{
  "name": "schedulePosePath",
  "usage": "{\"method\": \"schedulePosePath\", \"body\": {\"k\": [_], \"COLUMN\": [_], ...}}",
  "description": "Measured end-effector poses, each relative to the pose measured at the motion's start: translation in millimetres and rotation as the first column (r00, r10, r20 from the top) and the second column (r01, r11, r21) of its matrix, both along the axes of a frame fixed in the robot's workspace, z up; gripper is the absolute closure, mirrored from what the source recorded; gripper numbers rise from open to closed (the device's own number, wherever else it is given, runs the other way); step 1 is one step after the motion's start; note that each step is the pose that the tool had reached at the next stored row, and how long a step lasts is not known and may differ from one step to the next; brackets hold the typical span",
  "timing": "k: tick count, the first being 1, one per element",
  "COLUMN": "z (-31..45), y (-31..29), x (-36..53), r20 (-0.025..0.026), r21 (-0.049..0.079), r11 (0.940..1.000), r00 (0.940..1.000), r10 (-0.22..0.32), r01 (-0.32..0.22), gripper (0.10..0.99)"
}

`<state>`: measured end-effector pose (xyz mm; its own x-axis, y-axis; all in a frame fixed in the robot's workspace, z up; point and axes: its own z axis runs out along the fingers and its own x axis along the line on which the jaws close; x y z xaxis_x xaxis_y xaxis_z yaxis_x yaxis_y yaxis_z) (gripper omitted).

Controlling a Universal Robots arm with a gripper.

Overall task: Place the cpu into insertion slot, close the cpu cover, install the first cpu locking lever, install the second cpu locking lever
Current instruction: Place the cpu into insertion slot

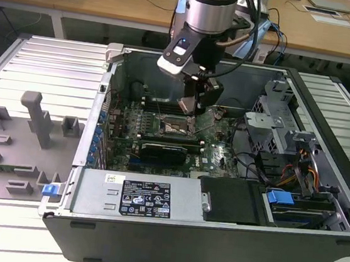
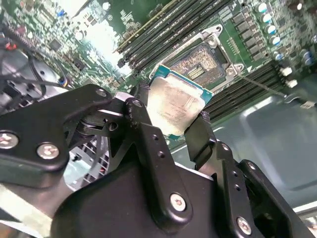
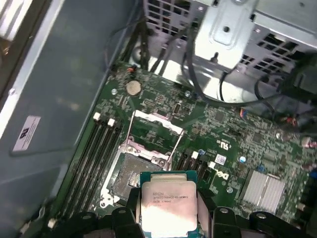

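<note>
My gripper (image 1: 192, 106) hangs inside the open computer case, shut on the cpu (image 1: 187, 106) by two opposite edges. The cpu (image 2: 176, 103) is a flat square chip with a pale silver top and a green rim. It hovers just above and beside the insertion slot (image 3: 130, 177), apart from it, as both wrist views show. The insertion slot (image 1: 174, 128) lies bare, its pin field (image 2: 202, 64) uncovered. The cpu cover (image 3: 154, 133), a silver frame with a square window, stands swung open at the slot's right edge. A thin locking lever (image 2: 261, 84) sticks up loose beside the slot.
Long black memory slots (image 3: 98, 153) flank the slot. A black graphics card (image 1: 166, 150) lies just in front of it, and a labelled power supply (image 1: 142, 197) closes the case front. A drive cage (image 1: 270, 126) with cables fills the exterior view's right. A grey fixture plate (image 1: 15, 144) lies outside, left.
</note>
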<state>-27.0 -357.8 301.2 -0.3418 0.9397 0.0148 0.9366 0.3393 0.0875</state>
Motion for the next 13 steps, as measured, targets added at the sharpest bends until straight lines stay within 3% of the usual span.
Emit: {"method": "schedulePosePath", "body": {"k": [3, 6, 11, 13], "z": [-1.0, -3.3, -9.4, -15.2], "y": [0.0, 0.0, 0.0, 0.0], "x": [0.0, 0.0, 0.0, 0.0], "r20": [0.0, 0.0, 0.0, 0.0], "r21": [0.0, 0.0, 0.0, 0.0], "r11": [0.9988, 0.9929, 0.9731, 0.9605], "r00": [0.9988, 0.9929, 0.9731, 0.9605], "r10": [-0.049, -0.119, -0.231, -0.278], "r01": [0.049, 0.119, 0.231, 0.278], "gripper": [0.545, 0.545, 0.545, 0.545]}}
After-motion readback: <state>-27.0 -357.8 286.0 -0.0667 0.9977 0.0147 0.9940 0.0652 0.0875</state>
